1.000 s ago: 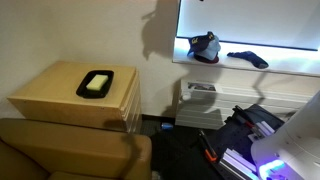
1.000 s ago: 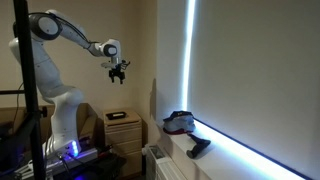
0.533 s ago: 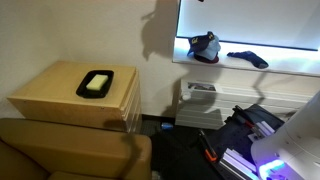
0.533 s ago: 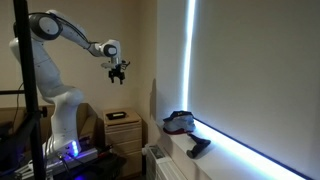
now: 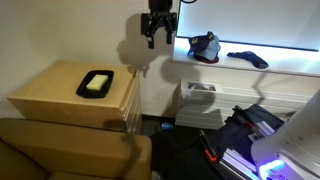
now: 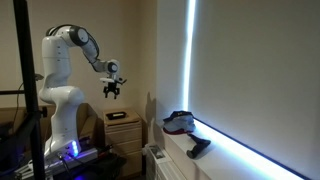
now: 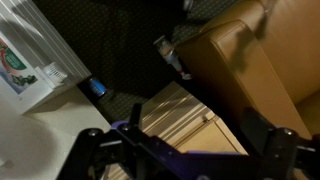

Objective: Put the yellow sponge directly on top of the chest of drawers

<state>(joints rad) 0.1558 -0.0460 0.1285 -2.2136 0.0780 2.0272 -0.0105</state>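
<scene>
The yellow sponge (image 5: pixel 96 84) lies in a flat black tray (image 5: pixel 83 89) on top of the tan chest of drawers (image 5: pixel 55 92). The chest also shows small in an exterior view (image 6: pixel 124 131), and its drawer fronts show in the wrist view (image 7: pixel 190 120); the sponge is out of the wrist view. My gripper (image 5: pixel 157 41) hangs in the air well above and to the right of the chest, also seen in an exterior view (image 6: pixel 111 93). In the wrist view its fingers (image 7: pixel 186 150) stand wide apart with nothing between them.
A brown padded couch (image 5: pixel 60 150) stands in front of the chest and shows in the wrist view (image 7: pixel 255 60). A window sill holds a dark cap (image 5: pixel 205 46) and a black object (image 5: pixel 247 59). A radiator (image 5: pixel 200 100) is below. The robot base (image 5: pixel 285 150) is at the lower right.
My gripper has dropped lower and swung toward the chest, and has come into the exterior view that shows the chest top. The sponge and tray have not moved.
</scene>
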